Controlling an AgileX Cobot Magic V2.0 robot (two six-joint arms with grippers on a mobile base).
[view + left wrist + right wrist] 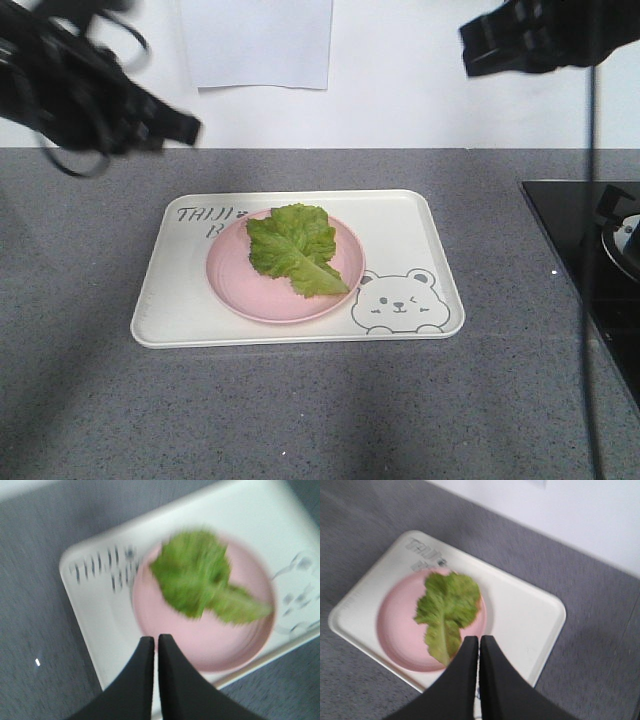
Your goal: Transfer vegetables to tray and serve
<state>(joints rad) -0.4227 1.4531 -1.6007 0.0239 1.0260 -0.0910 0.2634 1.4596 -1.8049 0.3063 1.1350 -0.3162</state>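
The bright green, crinkly lettuce leaf with a pale midrib [294, 249] lies flat on the round pink plate [235, 280]; the plate stands inside the cream-white rectangular tray with bear artwork [420, 245] on the grey speckled worktop [300, 410]. Left gripper [155, 639] and right gripper [479, 638] hang above the tray, both pairs of jaws pressed together, holding nothing. Judged handling: leaf very light, limp, easily torn or bruised; the stiffer midrib end near the plate rim offers the firmest pinch; the tray is rigid, best taken at its raised rim.
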